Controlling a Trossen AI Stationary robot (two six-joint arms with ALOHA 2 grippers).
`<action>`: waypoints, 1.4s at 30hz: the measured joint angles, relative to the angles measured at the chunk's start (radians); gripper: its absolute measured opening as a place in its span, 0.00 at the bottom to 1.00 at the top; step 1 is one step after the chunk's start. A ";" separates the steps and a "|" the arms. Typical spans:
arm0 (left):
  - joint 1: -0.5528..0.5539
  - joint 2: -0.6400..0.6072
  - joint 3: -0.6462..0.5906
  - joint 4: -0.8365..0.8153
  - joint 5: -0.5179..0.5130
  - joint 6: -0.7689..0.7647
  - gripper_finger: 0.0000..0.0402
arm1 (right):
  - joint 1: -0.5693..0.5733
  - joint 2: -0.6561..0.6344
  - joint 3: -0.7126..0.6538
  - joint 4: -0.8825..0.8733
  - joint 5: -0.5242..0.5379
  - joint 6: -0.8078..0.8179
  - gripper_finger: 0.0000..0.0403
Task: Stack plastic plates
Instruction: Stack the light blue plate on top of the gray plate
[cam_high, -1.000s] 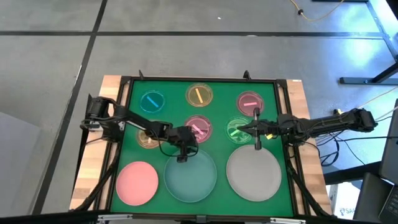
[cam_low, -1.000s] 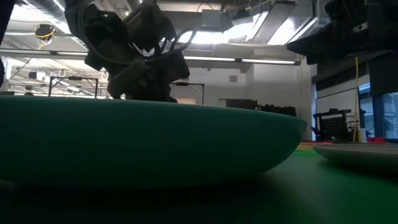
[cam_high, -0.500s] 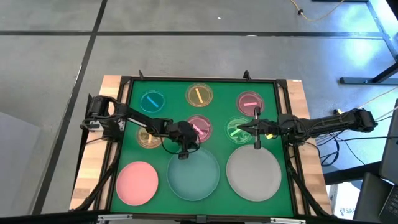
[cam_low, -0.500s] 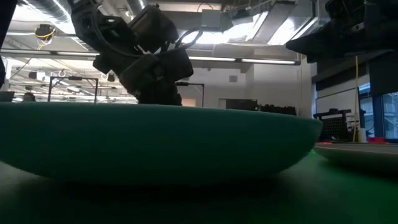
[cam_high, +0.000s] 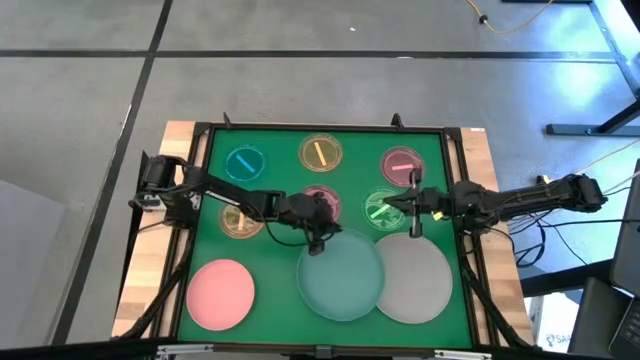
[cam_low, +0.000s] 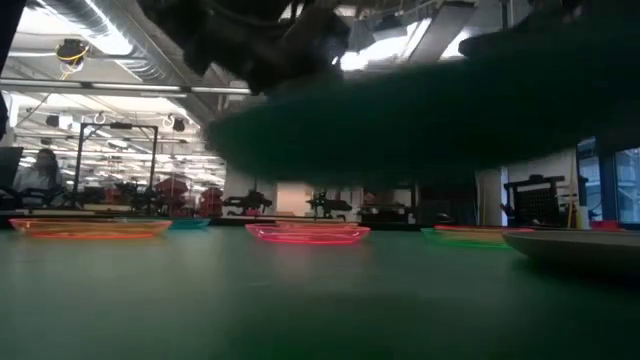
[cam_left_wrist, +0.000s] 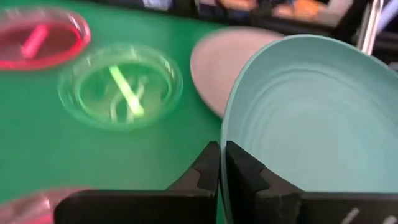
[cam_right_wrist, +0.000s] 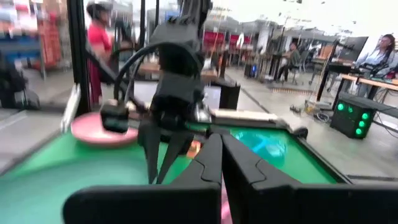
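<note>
The large teal plate (cam_high: 342, 280) hangs above the green mat, with my left gripper (cam_high: 315, 238) shut on its far rim. Its right part overlaps the grey-white plate (cam_high: 420, 285), which lies flat on the mat. The large pink plate (cam_high: 220, 293) lies at the near left. Several small translucent plates lie behind: blue (cam_high: 244, 163), yellow (cam_high: 320, 153), pink (cam_high: 400, 163), green (cam_high: 383, 208), another yellow (cam_high: 238, 220) and a pink one (cam_high: 322, 203) half hidden by my left arm. My right gripper (cam_high: 392, 208) is shut and empty over the green plate. My left gripper pinches the teal plate's rim (cam_left_wrist: 226, 154) at its far edge between the two fingers, one on the inner face and one on the outer. The fingers slant down from the far left. The plate is lifted clear of the mat and tilted (cam_low: 400, 120).
A black frame (cam_high: 205, 190) borders the green mat, with wooden table edge (cam_high: 175, 140) outside it. Bare mat lies between the pink plate and the teal one. People and workshop furniture show beyond the table in the right wrist view.
My left gripper has moved toward the table's right edge and up, carrying the teal plate by its far rim. The plate, which lay on the mat in the near middle, has come off it, tilted, and now reaches over the grey-white plate's left part.
</note>
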 joint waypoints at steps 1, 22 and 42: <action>-0.005 0.008 0.013 0.022 -0.025 0.000 0.02 | 0.000 0.000 0.000 0.024 0.000 0.017 0.01; 0.019 0.496 0.546 0.115 -0.027 0.001 0.02 | 0.000 0.000 0.000 0.170 -0.002 0.160 0.01; 0.016 0.566 0.629 0.105 0.026 0.034 0.18 | 0.000 0.000 0.000 0.174 -0.003 0.160 0.01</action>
